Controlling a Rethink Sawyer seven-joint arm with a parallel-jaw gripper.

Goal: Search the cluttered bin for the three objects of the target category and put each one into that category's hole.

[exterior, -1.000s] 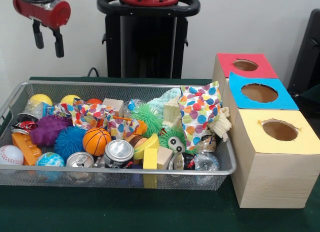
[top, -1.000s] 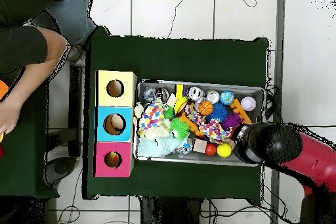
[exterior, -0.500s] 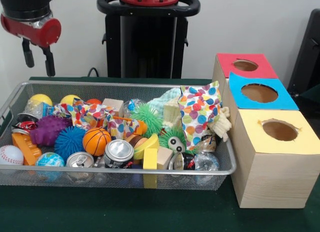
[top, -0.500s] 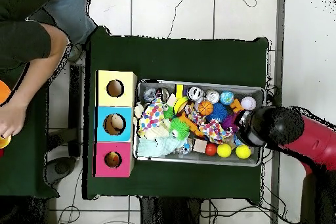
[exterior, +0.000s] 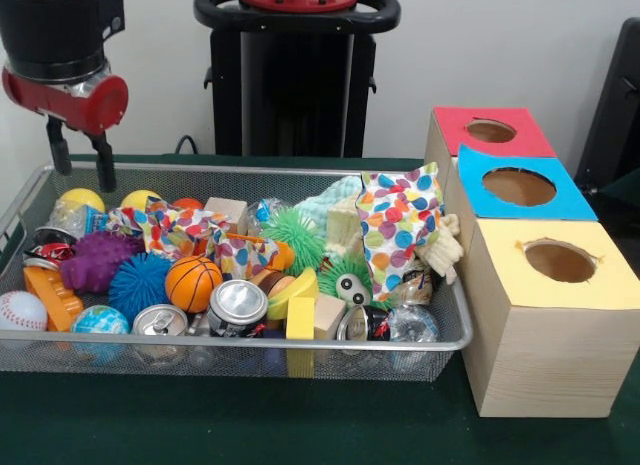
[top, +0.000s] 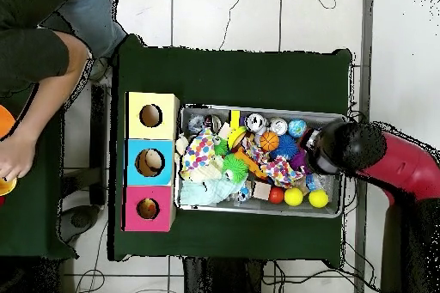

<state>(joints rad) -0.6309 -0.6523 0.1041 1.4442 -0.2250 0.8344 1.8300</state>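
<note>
We see the gripper (exterior: 78, 161) hanging over the left end of the wire bin (exterior: 300, 340), its two dark fingers apart and holding nothing; in the overhead view the red arm (top: 404, 169) covers that end of the bin. Directly below the fingertips lie two yellow balls (exterior: 81, 199), with an orange ball just beside them; a purple spiky ball (exterior: 96, 259) and a blue spiky ball (exterior: 139, 282) sit nearer the front, and a basketball (exterior: 192, 283) rests beside two crushed cans (exterior: 237, 306). A baseball (exterior: 21, 310) lies at the bin's front left corner; one spotted cloth bag stands toward the right end, others lie left of the middle. Beside the bin stand three boxes with round holes: red (exterior: 489, 131), blue (exterior: 518, 187), yellow (exterior: 560, 261).
</note>
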